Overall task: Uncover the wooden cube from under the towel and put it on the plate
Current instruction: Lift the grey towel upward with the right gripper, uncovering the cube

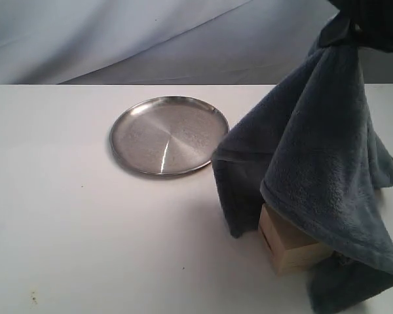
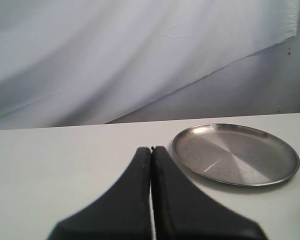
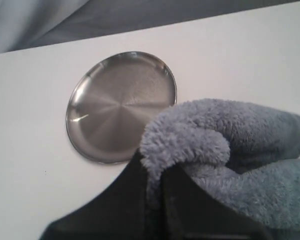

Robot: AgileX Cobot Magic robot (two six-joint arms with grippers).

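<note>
On white table, centre-left: plate, silver, round, lying flat, nothing on it. Right of plate: wooden cube, pale, resting on table, two side faces exposed, top draped by towel. Towel grey-blue, fleecy, hanging from a peak at upper right, lower folds trailing on table around cube; hem perhaps touching plate rim, hard to tell. At peak: right gripper, fingers pinching a towel fold. Elsewhere: left gripper, apart from plate, fingers pressed together, holding nothing.
</note>
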